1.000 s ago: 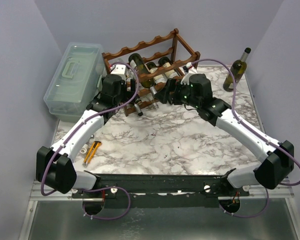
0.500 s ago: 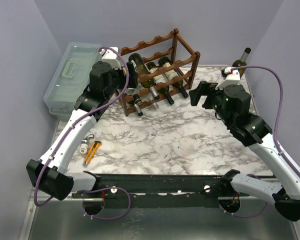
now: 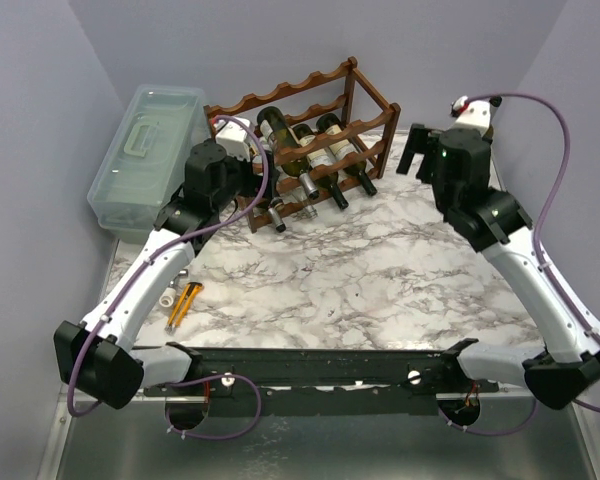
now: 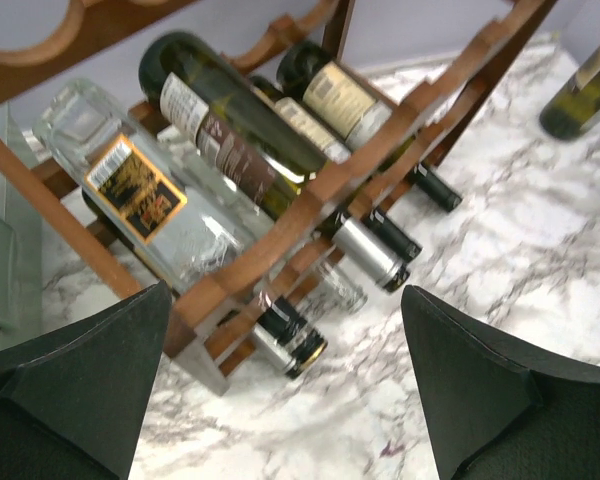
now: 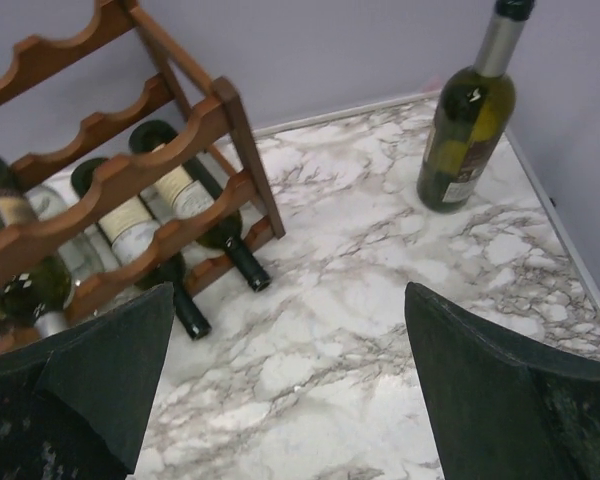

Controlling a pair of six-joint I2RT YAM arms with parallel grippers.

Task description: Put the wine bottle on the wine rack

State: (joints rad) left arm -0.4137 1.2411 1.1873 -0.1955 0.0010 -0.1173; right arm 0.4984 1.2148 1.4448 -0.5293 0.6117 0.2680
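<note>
Marble table point(image 3: 360, 270) carries wine rack point(image 3: 280, 95) at far centre; wine bottle point(image 5: 465, 130) stands upright in far right corner, well apart from rack. Both spread wide, empty: left claw point(image 4: 285, 295), right claw point(image 5: 288, 290).

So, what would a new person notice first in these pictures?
The dark wooden wine rack at the back of the marble table, loaded with lying bottles. Then one green wine bottle standing alone in the far right corner, the right gripper facing it, jaws open.
</note>
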